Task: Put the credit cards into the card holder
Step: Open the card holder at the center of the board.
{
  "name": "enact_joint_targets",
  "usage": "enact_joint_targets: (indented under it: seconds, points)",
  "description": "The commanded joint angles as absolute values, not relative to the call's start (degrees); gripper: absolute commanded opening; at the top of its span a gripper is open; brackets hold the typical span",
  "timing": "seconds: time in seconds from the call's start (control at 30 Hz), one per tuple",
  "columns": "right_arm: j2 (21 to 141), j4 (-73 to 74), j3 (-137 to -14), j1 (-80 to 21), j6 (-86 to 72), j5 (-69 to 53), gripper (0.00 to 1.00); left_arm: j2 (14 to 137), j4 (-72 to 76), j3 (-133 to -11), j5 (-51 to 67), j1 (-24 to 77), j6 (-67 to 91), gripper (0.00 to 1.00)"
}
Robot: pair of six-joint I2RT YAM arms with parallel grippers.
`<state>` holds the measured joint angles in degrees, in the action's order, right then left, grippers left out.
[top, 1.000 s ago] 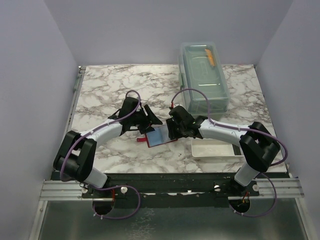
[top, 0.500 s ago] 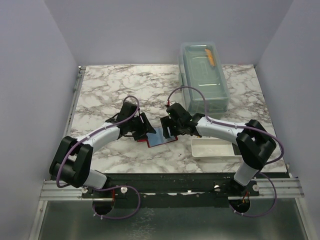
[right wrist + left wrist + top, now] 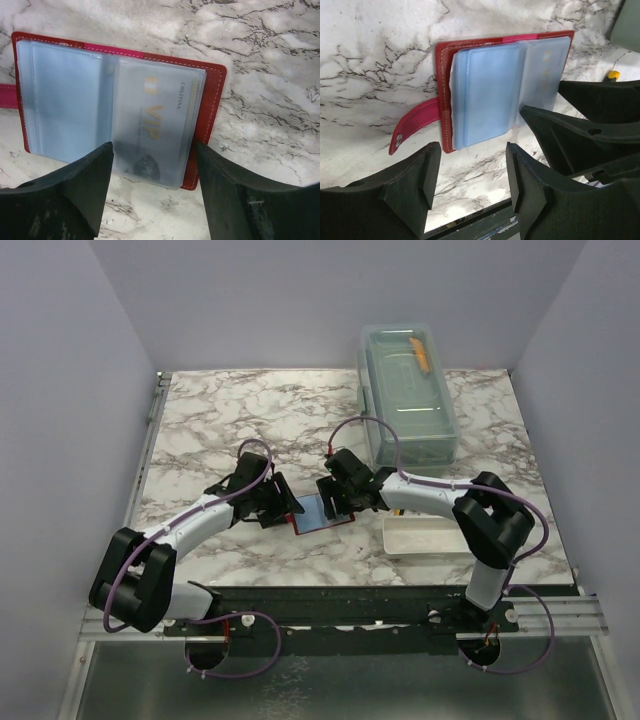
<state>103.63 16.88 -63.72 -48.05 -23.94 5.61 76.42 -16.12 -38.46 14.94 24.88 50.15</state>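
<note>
The red card holder (image 3: 345, 516) lies open on the marble table between my two grippers. Its clear sleeves hold a blue card (image 3: 60, 105) on the left and a pale VIP card (image 3: 155, 125) on the right. Its red strap (image 3: 412, 125) sticks out on the left. My left gripper (image 3: 284, 506) is open and empty, just off the holder's left edge (image 3: 442, 100). My right gripper (image 3: 336, 502) is open and empty, low over the holder's right half (image 3: 212, 100), with its fingers (image 3: 580, 130) resting by the sleeves.
A clear plastic box (image 3: 408, 390) with an orange item (image 3: 420, 352) inside stands at the back right. A white tray (image 3: 425, 537) lies right of the holder near the table's front edge (image 3: 340, 585).
My left gripper has come down and nearer, to the holder's left edge. My right gripper has shifted left over the holder. The holder has stayed in place.
</note>
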Motion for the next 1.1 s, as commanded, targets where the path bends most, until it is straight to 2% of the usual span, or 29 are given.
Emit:
enact_joint_targets:
  seconds: [0.0,0.2,0.57,0.73,0.77,0.93,1.07]
  points:
    - [105.4,18.4,-65.2,-48.5,-24.7,7.4,0.66,74.3,-16.3,-38.4,13.0,25.1,50.0,0.6]
    - [105.2,18.4,-65.3,-48.5,-25.3,6.9,0.51,74.6,-16.3,-37.9,13.3,24.9,49.9,0.6]
    - [105.9,18.1,-66.4,-48.6,-25.3,5.8,0.4,73.6,-16.6,-37.7,13.0,23.5,48.9,0.6]
    - [106.0,17.5,-68.1,-49.0,-26.0,2.8,0.38,73.5,-16.9,-37.6,14.8,22.3,48.3,0.6]
    - [105.8,17.7,-68.7,-49.0,-26.2,2.0,0.39,73.5,-16.9,-37.7,15.5,22.2,48.3,0.59]
    - [102.8,18.4,-68.7,-49.0,-27.4,0.8,0.65,74.1,-16.7,-38.5,19.0,22.2,48.2,0.58]
    - [102.4,18.0,-67.8,-49.0,-27.6,0.4,0.71,75.0,-16.2,-38.8,19.7,22.2,48.5,0.58]
